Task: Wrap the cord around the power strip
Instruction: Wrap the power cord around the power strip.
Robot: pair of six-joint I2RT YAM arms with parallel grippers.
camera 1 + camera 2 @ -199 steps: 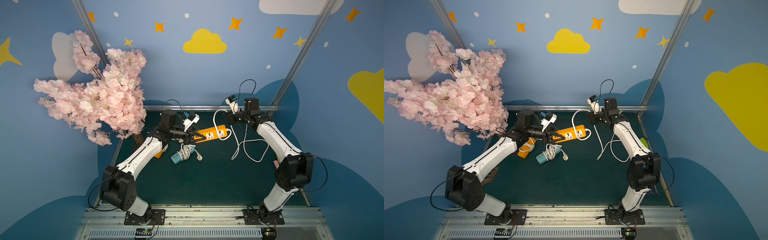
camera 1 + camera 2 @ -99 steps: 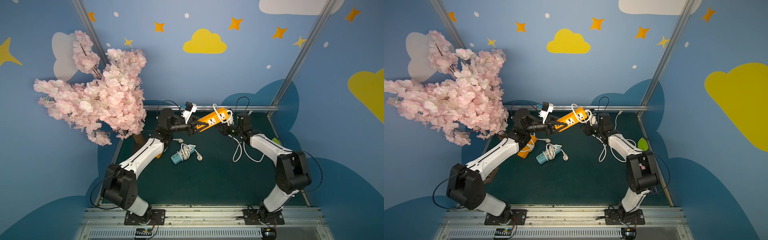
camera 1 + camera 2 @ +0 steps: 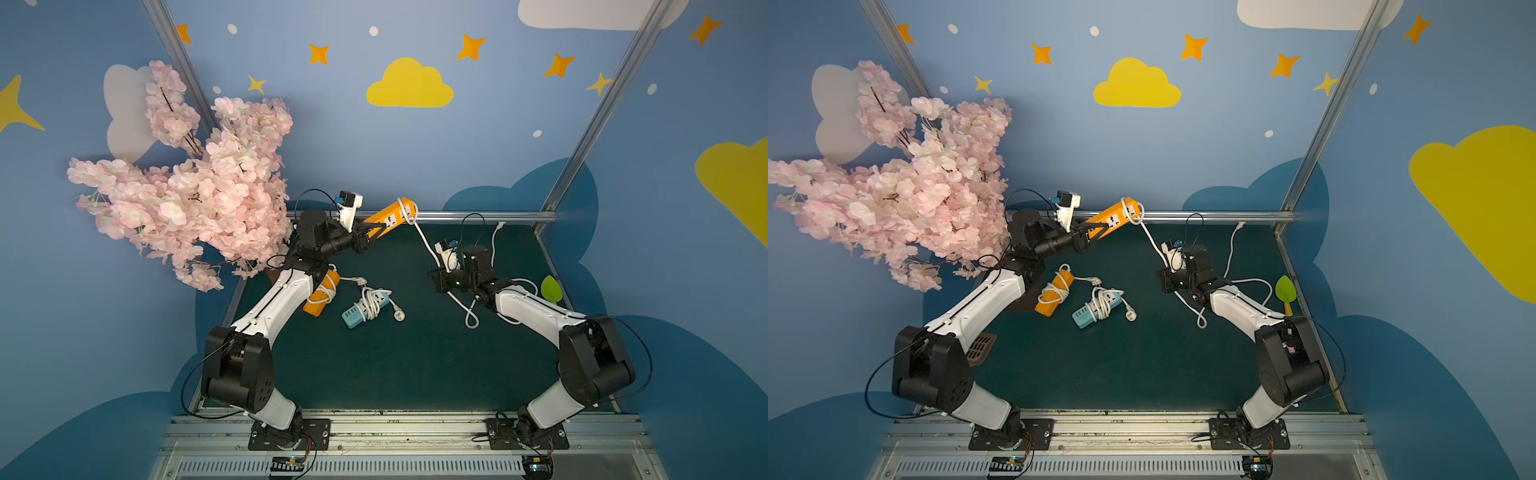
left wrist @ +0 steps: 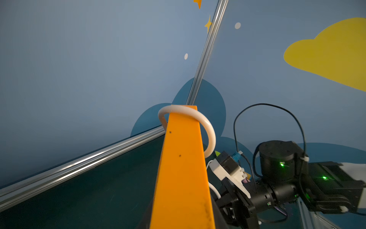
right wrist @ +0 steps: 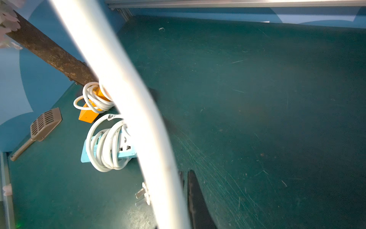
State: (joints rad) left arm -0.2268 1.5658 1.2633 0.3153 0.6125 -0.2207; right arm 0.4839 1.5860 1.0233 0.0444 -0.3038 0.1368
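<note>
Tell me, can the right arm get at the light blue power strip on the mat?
Probably not yet. The mat toward the light blue power strip looks free, but the right tool is shut on the white cord of the raised orange power strip, so it must release first.

Airborne power strip, one cord loop
</note>
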